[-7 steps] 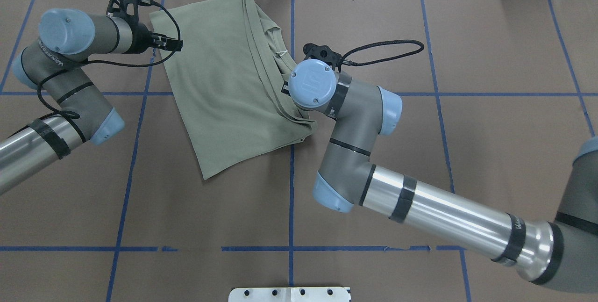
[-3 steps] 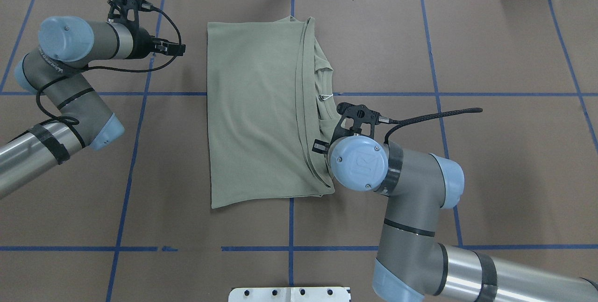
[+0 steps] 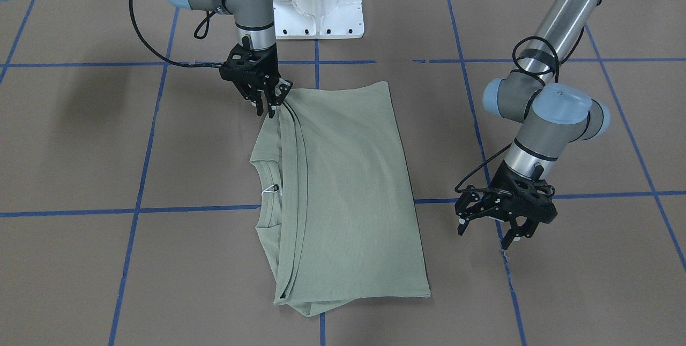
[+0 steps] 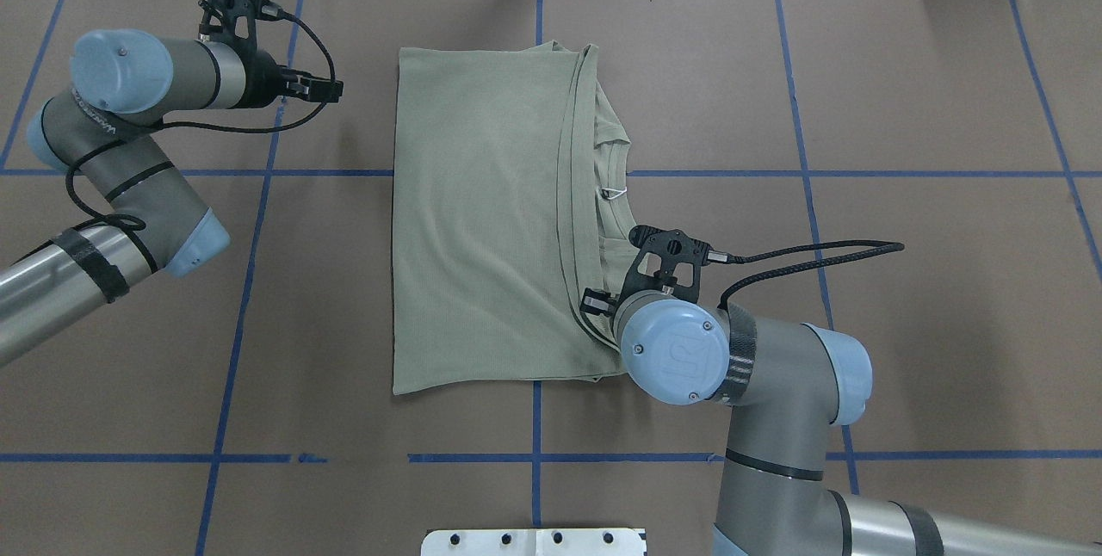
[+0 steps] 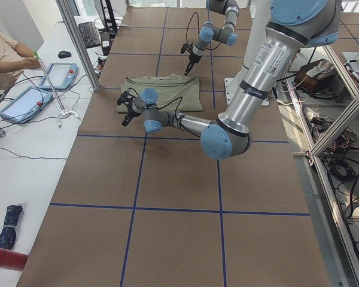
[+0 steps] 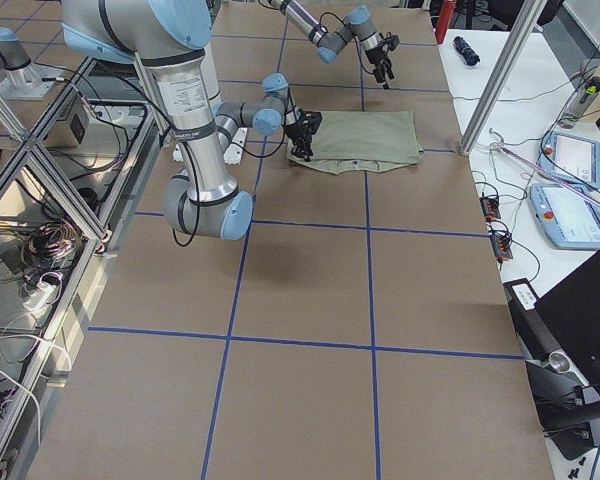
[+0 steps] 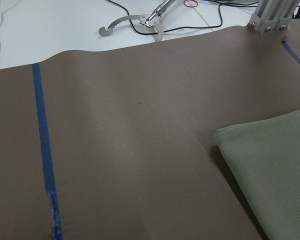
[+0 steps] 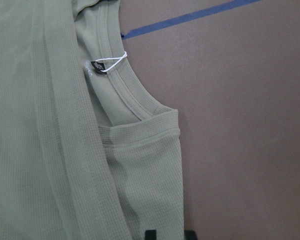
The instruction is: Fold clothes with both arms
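The pale sage-green shirt (image 4: 482,212) lies folded lengthwise on the brown table, collar and black neck label (image 3: 274,189) on its right side in the overhead view. It also shows in the front view (image 3: 348,185) and the right wrist view (image 8: 40,125). My right gripper (image 3: 270,106) is partly open and opening at the shirt's near right corner; in the overhead view (image 4: 594,305) its wrist hides the fingertips. My left gripper (image 3: 504,231) is open and empty, off the shirt's far left corner (image 4: 325,89). The left wrist view shows only a shirt corner (image 7: 275,165).
The white pedestal base (image 3: 316,8) stands at the table's near edge. Blue tape lines (image 4: 535,418) grid the brown cover. Cables and a metal post (image 7: 270,15) lie past the far edge. An operator (image 5: 6,57) with tablets sits at the left end.
My right gripper has dragged the shirt's corner toward the robot and to the right. The shirt has swung from a slant to square with the grid. The left gripper has stayed put.
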`<state>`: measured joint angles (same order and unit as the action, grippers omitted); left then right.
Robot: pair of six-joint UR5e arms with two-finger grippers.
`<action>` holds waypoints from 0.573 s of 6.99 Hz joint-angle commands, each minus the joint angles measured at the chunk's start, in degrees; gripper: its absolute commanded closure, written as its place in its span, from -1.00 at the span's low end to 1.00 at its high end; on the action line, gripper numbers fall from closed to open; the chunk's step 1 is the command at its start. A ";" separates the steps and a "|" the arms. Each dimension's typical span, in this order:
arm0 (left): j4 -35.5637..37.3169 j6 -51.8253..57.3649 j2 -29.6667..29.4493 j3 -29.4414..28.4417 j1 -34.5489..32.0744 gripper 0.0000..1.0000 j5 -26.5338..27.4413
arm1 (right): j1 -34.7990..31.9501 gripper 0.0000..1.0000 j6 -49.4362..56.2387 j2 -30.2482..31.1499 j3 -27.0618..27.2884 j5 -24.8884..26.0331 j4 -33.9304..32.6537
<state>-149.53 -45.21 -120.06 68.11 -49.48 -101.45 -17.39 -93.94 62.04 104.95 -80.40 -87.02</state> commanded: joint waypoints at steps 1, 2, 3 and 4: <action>0.03 0.04 0.00 0.36 0.00 -1.00 -0.07 | -1.93 -1.00 8.01 -2.60 -0.88 -1.94 -0.34; 0.03 0.04 0.00 0.36 0.09 -1.00 -0.07 | -2.47 -1.00 9.81 -5.06 -4.02 -3.52 -0.43; 0.03 0.04 0.09 0.27 0.09 -1.00 -0.07 | -2.99 -0.94 10.96 -9.17 -8.75 -4.75 -1.82; 0.03 -0.05 0.00 0.27 0.09 -1.00 -0.07 | -3.09 -0.53 17.76 -11.74 -10.89 -6.07 -4.36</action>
<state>-149.50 -45.20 -120.02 68.41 -49.41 -101.51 -20.15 -81.98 53.75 97.40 -84.92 -89.07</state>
